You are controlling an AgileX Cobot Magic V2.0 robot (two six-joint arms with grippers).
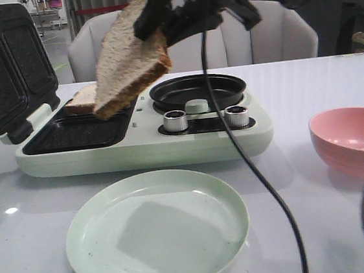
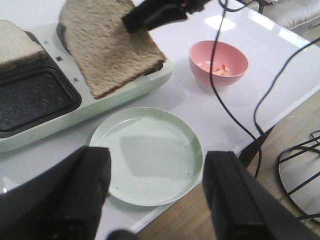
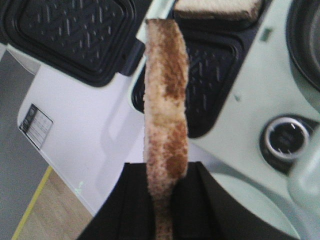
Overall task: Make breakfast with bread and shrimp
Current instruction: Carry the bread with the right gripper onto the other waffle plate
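My right jaws (image 1: 157,23) are clamped on the upper edge of one slice of bread (image 1: 128,60), which hangs tilted in the air above the open sandwich maker (image 1: 143,140), clear of its plates. In the right wrist view the slice (image 3: 165,120) is seen edge-on, its brown crust running up from between my two dark fingers (image 3: 130,210), pinched tight on both faces. Below it lies the ribbed black grill plate (image 1: 80,131), bare at the front. The second slice of bread (image 1: 82,100) lies flat at the back of that same plate, just beside the raised lid (image 1: 8,67).

To the right on the appliance sit a round black pan (image 1: 197,90) and two silver knobs (image 1: 175,120). In front of the sandwich maker, on the white table (image 1: 320,213), stands a pale green plate (image 1: 157,230) with nothing on it. A pink bowl (image 1: 351,139) stands to the right of it, well apart; in the left wrist view the shrimp (image 2: 217,69) show as small pale and orange pieces in the bottom of the bowl.

My left jaws (image 2: 157,195) hover spread wide above the near edge of the plate, holding nothing. Black cables (image 1: 250,168) hang down in front of the table.
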